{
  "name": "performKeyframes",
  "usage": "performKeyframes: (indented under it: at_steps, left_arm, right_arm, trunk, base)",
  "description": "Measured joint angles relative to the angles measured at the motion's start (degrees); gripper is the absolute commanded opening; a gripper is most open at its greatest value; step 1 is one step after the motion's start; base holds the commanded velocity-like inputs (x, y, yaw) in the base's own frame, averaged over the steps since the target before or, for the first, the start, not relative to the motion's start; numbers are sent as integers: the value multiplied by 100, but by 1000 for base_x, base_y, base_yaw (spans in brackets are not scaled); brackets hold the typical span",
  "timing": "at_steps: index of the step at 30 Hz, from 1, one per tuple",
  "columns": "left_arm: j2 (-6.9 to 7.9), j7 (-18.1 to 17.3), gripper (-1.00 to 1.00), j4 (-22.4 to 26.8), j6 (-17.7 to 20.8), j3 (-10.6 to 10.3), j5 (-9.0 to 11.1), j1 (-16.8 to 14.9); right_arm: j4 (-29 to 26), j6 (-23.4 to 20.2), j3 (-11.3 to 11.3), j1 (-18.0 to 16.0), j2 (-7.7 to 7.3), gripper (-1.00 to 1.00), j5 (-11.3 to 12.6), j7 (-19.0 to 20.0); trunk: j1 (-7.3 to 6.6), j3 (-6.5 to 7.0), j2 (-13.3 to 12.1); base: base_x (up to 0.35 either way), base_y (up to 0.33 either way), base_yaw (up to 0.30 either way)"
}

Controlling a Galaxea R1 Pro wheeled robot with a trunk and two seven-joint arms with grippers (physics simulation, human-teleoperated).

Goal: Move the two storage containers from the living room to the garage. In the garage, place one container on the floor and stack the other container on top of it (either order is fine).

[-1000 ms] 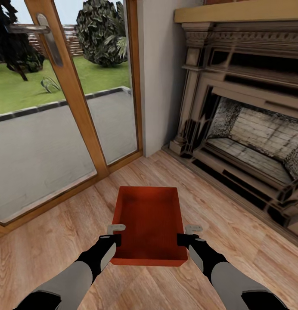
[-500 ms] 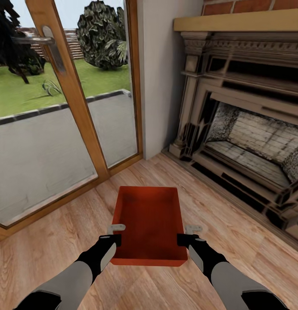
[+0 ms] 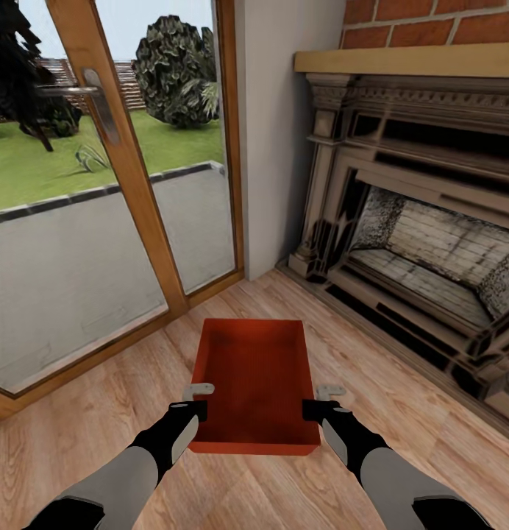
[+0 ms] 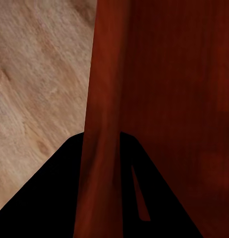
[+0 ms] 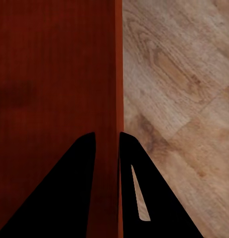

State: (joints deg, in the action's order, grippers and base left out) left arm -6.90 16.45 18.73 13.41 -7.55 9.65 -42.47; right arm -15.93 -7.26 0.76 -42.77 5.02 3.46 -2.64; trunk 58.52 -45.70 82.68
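One red-orange storage container, open top, no lid, held level above the light wood plank floor of the living room, directly ahead of the robot, long axis pointing away from it. Interior empty as far as visible.

Left gripper: fingers closed on the container's left long wall near the end closest to the robot. Left wrist view: that wall runs between the two dark fingers, one inside the bin, one outside, both pressed against it.

Right gripper: fingers closed on the right long wall, opposite the left grip. Right wrist view: wall edge pinched in the narrow gap between the fingers; plank floor beyond the outer finger.

Surroundings, head view: glazed door with wooden frame and metal lever handle ahead-left; grey paving, lawn and shrubs outside. Plain wall section ahead. Fireplace at right, carved surround, wooden mantel, red brick above. The container is well apart from both door and fireplace.
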Motion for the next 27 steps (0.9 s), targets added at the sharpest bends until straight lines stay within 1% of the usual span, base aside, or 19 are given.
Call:
performKeyframes:
  at_steps: [27]
  left_arm:
    - [0, 1, -100, -1, -3, -1, 4, 0]
  right_arm:
    - [-1, 0, 1, 0, 0, -100, 0, 0]
  trunk:
    - [-593, 733, -1083]
  base:
    - [0, 0, 0]
